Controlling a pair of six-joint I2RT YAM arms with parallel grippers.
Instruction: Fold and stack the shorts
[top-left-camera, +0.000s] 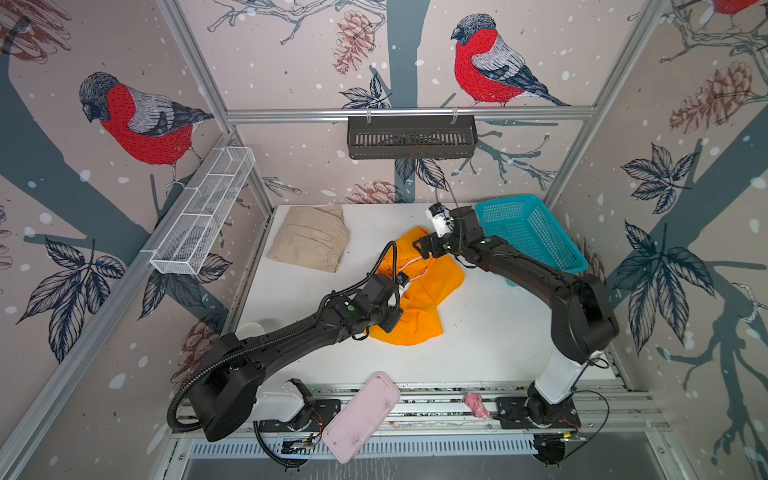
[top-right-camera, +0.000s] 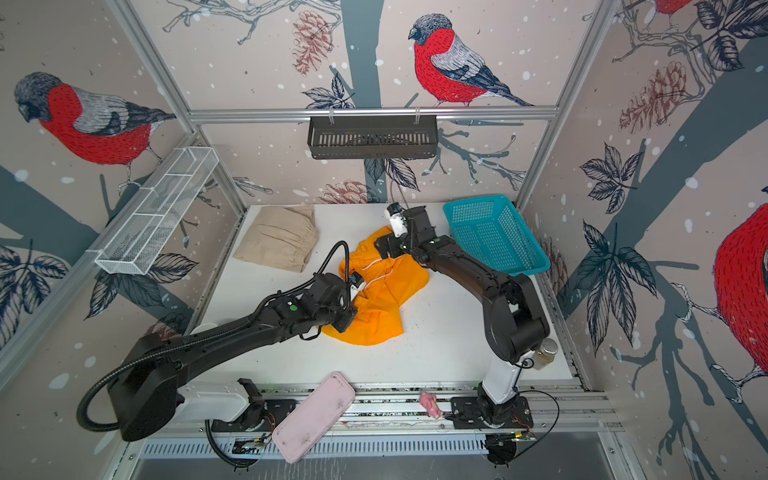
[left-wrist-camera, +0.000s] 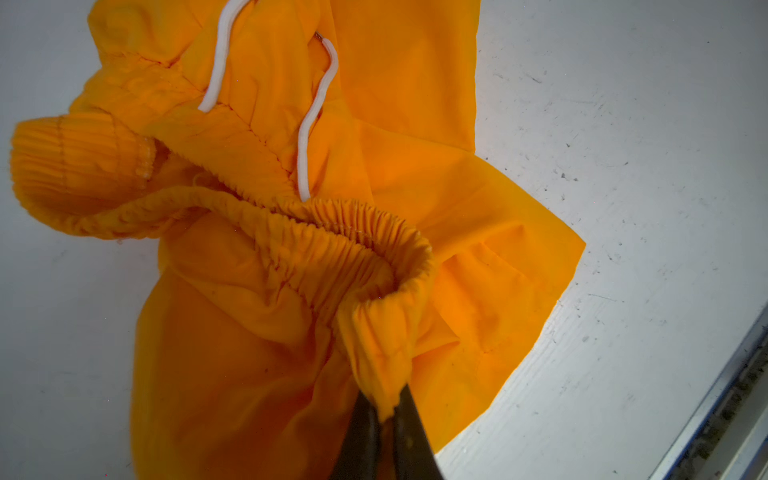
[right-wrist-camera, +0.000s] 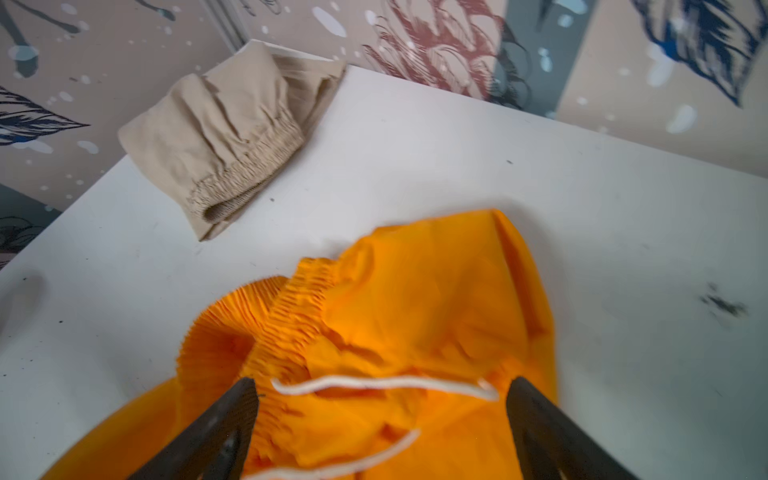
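Observation:
The orange shorts (top-left-camera: 419, 295) (top-right-camera: 376, 299) lie crumpled in the middle of the white table (top-left-camera: 490, 332), with the gathered waistband and white drawstring (left-wrist-camera: 316, 112) showing. My left gripper (left-wrist-camera: 386, 411) is shut on a pinch of that waistband. My right gripper (right-wrist-camera: 382, 386) (top-left-camera: 422, 249) hangs open over the far end of the orange shorts, its fingers on either side of the drawstring (right-wrist-camera: 382, 384), gripping nothing. The beige shorts (top-left-camera: 309, 239) (top-right-camera: 278, 239) (right-wrist-camera: 216, 137) lie folded at the table's far left corner.
A teal mesh basket (top-left-camera: 528, 232) (top-right-camera: 494, 237) is tipped against the right wall at the back. A pink tray (top-left-camera: 359, 415) rests on the front rail. A white wire rack (top-left-camera: 203, 212) and a black rack (top-left-camera: 411, 137) hang on the walls. A jar (top-right-camera: 544, 353) stands near the right arm's base.

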